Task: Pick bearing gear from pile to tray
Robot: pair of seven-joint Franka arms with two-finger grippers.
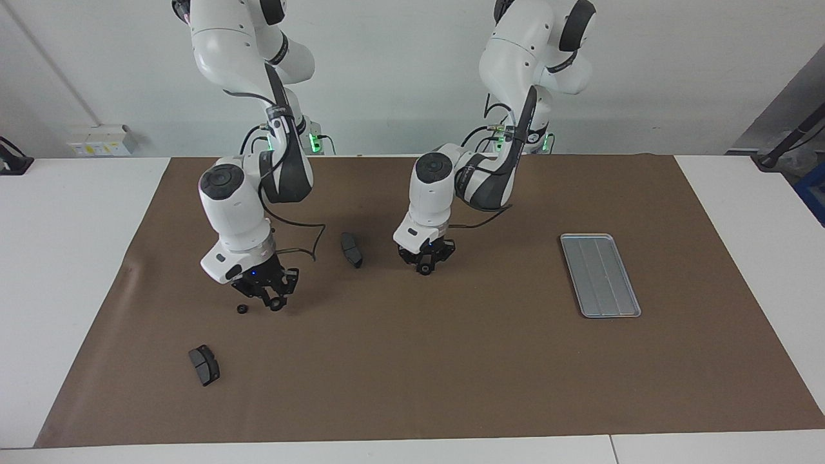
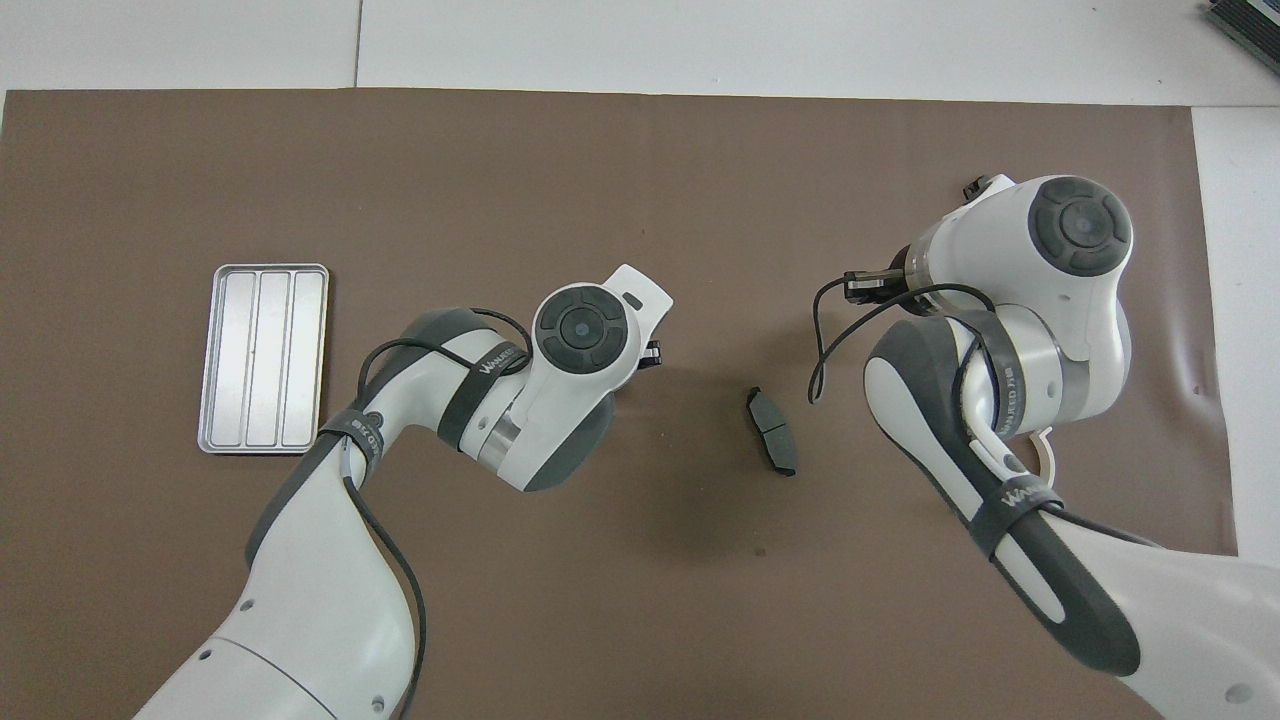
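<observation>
step in hand: pick-up, w/ nothing carried over yet. the tray (image 1: 609, 316) is seen bare, toward the left arm's end of the table, well apart from both grippers.

the right gripper (image 1: 273, 301) is held well above the mat (image 1: 451, 374), toward the right arm's end. its jaws are drawn narrow on what is judged to be a small black round part, the held gear (image 1: 278, 305). a loose gear (image 1: 242, 309) is left on the mat below it.

the left gripper (image 1: 425, 265) is set low at mid-table. its fingertips look closed in on a small round dark part, the mid gear (image 1: 425, 270). whether that part is off the mat cannot be told.

next move, as judged: each grip is to be checked and the left arm's part lifted clear. then a long carry to the tray is needed, approx. the whole way along the table for the right arm, or a hand-over.

views: the fingertips, all three gears and the outer pad (image 1: 204, 365) are shown only in the facing view, since from overhead they are covered by the arms' bulk. the inner pad (image 1: 351, 249), between the arms, is seen in both. a white bracket (image 2: 1045, 455), peeking from under the right arm, is shown only from overhead; the tray's grooves are plain in both.
</observation>
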